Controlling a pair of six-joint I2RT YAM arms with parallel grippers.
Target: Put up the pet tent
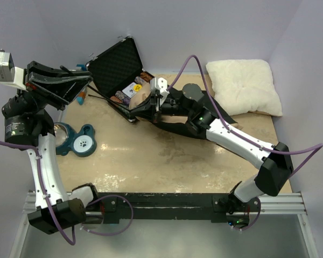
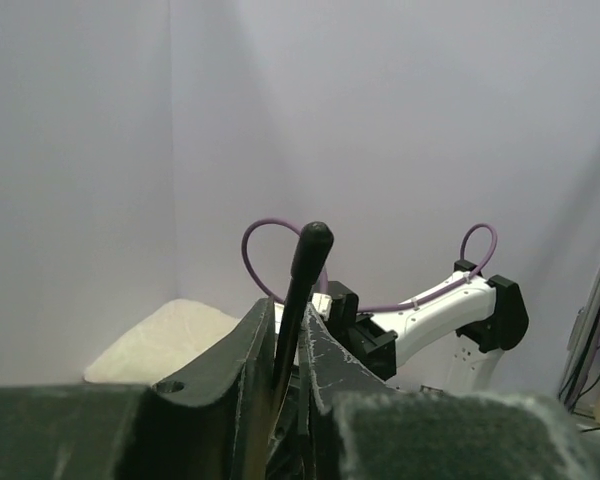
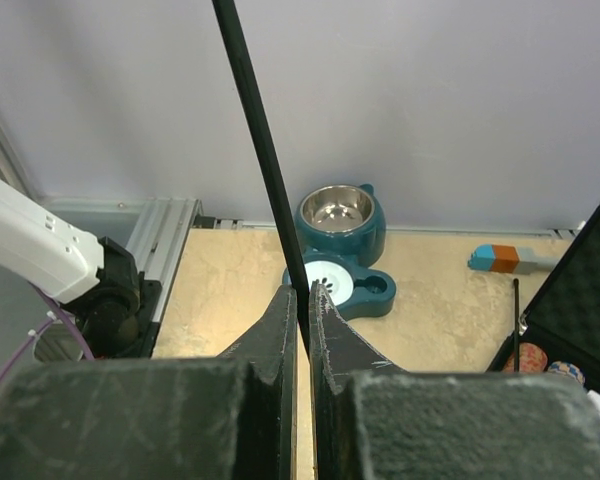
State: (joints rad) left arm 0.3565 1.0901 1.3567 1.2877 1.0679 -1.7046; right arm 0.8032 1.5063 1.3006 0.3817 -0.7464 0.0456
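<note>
The pet tent lies collapsed in front of the open case, tan canvas bunched over a black floor panel. My right gripper is raised well above the canvas, shut on a thin dark pole that rises between its fingers and out of the frame's top. My left gripper is raised at the far left. In the left wrist view it is closed round a dark pole with a rounded cap. A thin pole runs from there toward the tent.
An open black hard case of coloured chips stands behind the tent. A white fluffy pillow lies at the back right. A teal pet bowl sits by the left arm, with a blue and orange toy near the case. Walls close in on three sides.
</note>
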